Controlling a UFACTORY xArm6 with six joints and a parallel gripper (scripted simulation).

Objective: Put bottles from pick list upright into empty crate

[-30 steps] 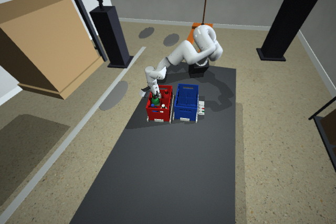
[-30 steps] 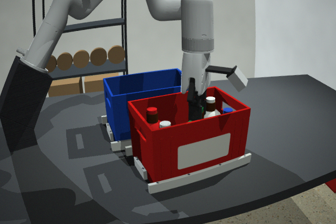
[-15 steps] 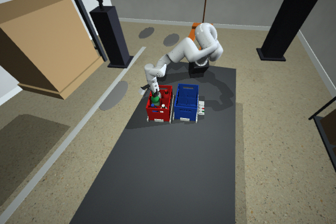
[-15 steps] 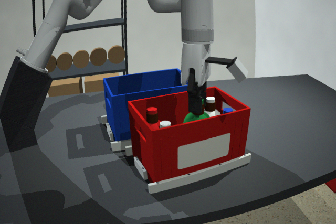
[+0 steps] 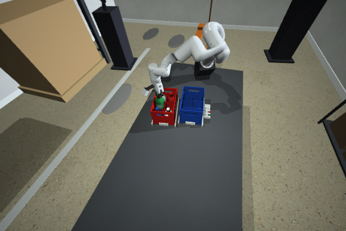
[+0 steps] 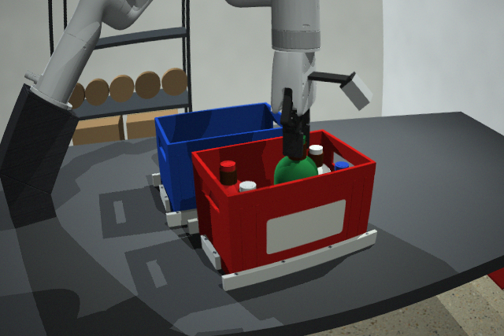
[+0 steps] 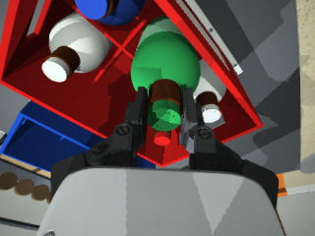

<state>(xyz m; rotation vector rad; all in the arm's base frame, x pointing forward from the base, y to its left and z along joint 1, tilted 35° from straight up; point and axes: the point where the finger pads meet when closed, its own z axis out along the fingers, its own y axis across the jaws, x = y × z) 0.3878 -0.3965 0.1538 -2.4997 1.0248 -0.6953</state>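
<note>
My gripper (image 6: 295,137) is shut on the neck of a green bottle (image 6: 295,168) and holds it upright, partly raised out of the red crate (image 6: 284,206). In the wrist view the fingers clamp its brown neck below the green cap, with the green body (image 7: 164,69) beneath. The red crate also holds a red-capped bottle (image 6: 227,172), white-capped bottles (image 6: 247,186) and a blue-capped bottle (image 6: 341,164). The empty blue crate (image 5: 192,105) stands beside it. The pick list (image 5: 207,111) lies to the right of the blue crate; its lines are too small to read.
The crates stand on a dark table (image 5: 178,152) near the arm's base (image 5: 205,70). Black pillars (image 5: 113,37) stand at the back. A shelf with boxes (image 6: 134,92) is behind the crates in the exterior view.
</note>
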